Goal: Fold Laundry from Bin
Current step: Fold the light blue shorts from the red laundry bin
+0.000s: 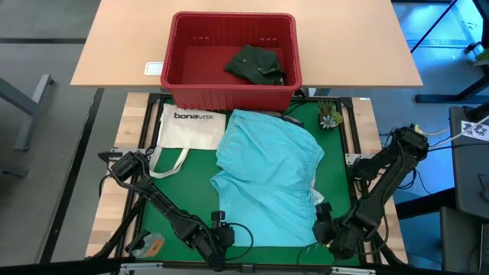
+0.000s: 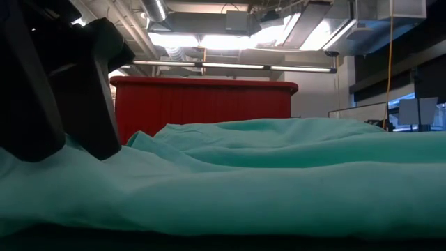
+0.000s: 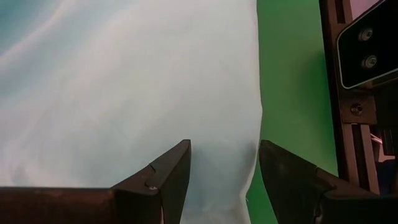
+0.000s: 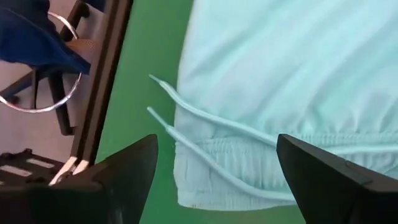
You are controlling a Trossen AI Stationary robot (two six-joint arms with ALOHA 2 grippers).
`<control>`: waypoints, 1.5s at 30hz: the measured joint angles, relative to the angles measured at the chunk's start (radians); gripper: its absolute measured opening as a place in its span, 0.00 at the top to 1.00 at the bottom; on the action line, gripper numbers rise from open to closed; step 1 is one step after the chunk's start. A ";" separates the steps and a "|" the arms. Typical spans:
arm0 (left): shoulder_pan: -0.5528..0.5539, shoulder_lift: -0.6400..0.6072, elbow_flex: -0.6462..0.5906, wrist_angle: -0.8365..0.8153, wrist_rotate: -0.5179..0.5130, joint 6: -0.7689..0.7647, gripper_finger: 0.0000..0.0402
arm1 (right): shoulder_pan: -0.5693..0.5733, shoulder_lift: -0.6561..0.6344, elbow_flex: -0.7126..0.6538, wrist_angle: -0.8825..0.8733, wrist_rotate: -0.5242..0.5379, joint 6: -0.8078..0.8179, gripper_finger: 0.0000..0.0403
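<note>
High view: light turquoise cloth garment (image 1: 267, 179) spreads centrally; red slotted plastic bin (image 1: 231, 63) at 12 o'clock holds dark green cloth (image 1: 256, 64). White tote bag (image 1: 187, 126) at 10. Left gripper (image 1: 220, 238) and right gripper (image 1: 323, 229) both gape empty at its 6 o'clock hem.

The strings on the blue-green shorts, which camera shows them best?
The right wrist view: both drawstrings lie plainly beside the waistband. The high view shows only a pale hint; the low and left wrist views show just the shorts.
</note>
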 joint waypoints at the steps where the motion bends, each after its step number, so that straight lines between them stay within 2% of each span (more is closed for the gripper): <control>1: 0.000 0.000 0.000 0.000 0.000 0.000 0.54 | 0.000 0.000 -0.008 0.007 -0.011 0.021 0.19; 7: 0.000 0.000 0.000 0.000 0.000 0.000 0.54 | 0.021 0.000 -0.051 0.099 -0.082 0.103 0.19; 11: 0.000 0.000 0.000 0.000 0.000 0.000 0.54 | 0.081 0.000 -0.059 0.095 -0.025 0.078 0.19; 15: 0.000 0.000 0.000 0.000 0.000 0.000 0.54 | 0.140 0.008 -0.059 0.098 0.119 0.075 0.19; 17: 0.000 0.000 0.000 0.000 0.000 0.000 0.54 | 0.159 0.026 -0.059 0.097 0.155 0.073 0.19; 28: 0.000 0.000 0.000 0.000 0.000 0.000 0.54 | 0.170 0.217 -0.057 0.104 0.160 0.051 0.19; 34: 0.000 0.000 0.000 0.000 0.000 -0.001 0.54 | 0.162 0.254 -0.053 0.100 0.139 0.053 0.19; 37: 0.001 -0.003 0.000 0.004 0.002 -0.025 0.54 | 0.154 0.251 -0.053 0.100 0.120 0.054 0.23; 45: 0.012 -0.042 0.002 0.012 0.053 -0.034 0.54 | 0.150 0.252 -0.053 0.108 0.098 0.054 0.46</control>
